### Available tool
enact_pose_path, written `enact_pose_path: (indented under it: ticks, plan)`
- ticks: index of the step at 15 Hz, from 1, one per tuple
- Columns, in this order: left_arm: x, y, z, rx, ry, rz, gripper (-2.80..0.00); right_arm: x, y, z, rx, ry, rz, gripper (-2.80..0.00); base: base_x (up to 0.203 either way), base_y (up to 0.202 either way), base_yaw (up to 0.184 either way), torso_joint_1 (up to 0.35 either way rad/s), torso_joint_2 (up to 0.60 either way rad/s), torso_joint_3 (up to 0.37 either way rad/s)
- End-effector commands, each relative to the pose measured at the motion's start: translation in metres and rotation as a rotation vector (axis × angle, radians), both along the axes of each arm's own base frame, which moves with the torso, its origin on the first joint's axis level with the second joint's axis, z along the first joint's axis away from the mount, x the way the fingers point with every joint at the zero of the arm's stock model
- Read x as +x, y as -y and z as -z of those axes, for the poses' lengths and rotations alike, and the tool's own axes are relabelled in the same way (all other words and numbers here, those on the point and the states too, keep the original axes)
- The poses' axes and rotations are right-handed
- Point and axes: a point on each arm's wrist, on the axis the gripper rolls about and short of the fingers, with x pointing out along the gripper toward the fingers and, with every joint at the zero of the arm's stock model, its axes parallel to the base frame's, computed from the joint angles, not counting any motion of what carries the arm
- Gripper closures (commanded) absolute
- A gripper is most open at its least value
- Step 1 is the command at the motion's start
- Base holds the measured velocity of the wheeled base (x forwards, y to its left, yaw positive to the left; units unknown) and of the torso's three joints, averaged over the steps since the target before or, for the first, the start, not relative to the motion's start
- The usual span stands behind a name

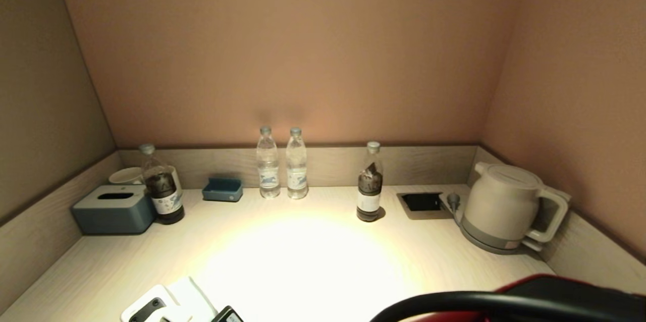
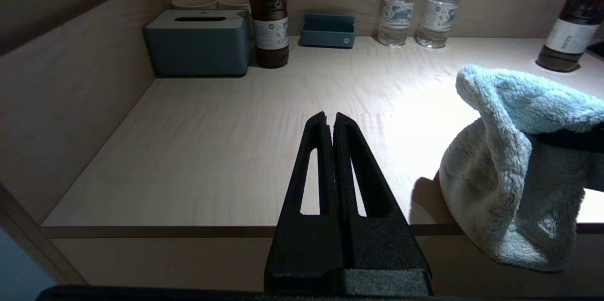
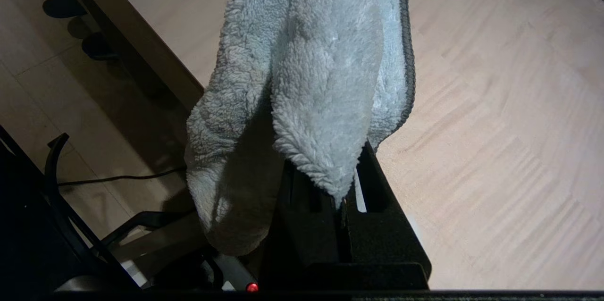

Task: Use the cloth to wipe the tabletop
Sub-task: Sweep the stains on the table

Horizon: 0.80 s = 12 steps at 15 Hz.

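We are pinching the fluffy pale-blue microfibre cloth [image 3: 302,79] in our right claw [image 3: 347,197], hanging off its tips above the near edge of the pale wooden tabletop [image 2: 226,121]; our left claw [image 2: 330,124], pressed together, is idling beside it, so we are judging all the wiping as yet undone

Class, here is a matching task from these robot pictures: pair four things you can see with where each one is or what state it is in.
Things:
1. cloth
2. kettle
3. tissue box
4. left gripper

Places or states:
A. far left corner of the tabletop
B. shut, holding nothing, at the table's front edge
C. hanging from the right gripper
D. on its base at the right side

Pairs: 1-C, 2-D, 3-A, 4-B
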Motion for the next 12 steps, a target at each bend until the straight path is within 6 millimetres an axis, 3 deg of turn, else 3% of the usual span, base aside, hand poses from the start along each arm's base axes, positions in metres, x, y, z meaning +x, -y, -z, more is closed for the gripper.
enact_pose_path:
  ticks: [1, 4, 7, 10, 12]
  plan:
    - [0.000, 0.000, 0.000, 0.000, 0.000, 0.000, 0.00, -0.042, 0.005, -0.033, 0.074, 0.011, -0.108, 0.00, 0.000, 0.000, 0.000, 0.000, 0.00, 0.000]
    - [0.000, 0.000, 0.000, 0.000, 0.000, 0.000, 0.00, -0.046, 0.017, -0.049, 0.101, 0.040, -0.092, 0.00, 0.000, 0.000, 0.000, 0.000, 0.00, 0.000]
    - [0.000, 0.000, 0.000, 0.000, 0.001, 0.000, 0.00, -0.030, 0.026, -0.052, 0.097, 0.059, -0.023, 0.00, 0.000, 0.000, 0.000, 0.000, 0.00, 0.000]
    - [0.000, 0.000, 0.000, 0.000, 0.001, 0.000, 0.00, 0.008, 0.033, -0.033, 0.043, 0.054, 0.085, 0.00, 0.000, 0.000, 0.000, 0.000, 0.00, 0.000]
    - [0.000, 0.000, 0.000, 0.000, 0.000, 0.000, 0.00, 0.045, 0.033, -0.012, -0.008, 0.045, 0.178, 0.00, 0.000, 0.000, 0.000, 0.000, 0.00, 0.000]
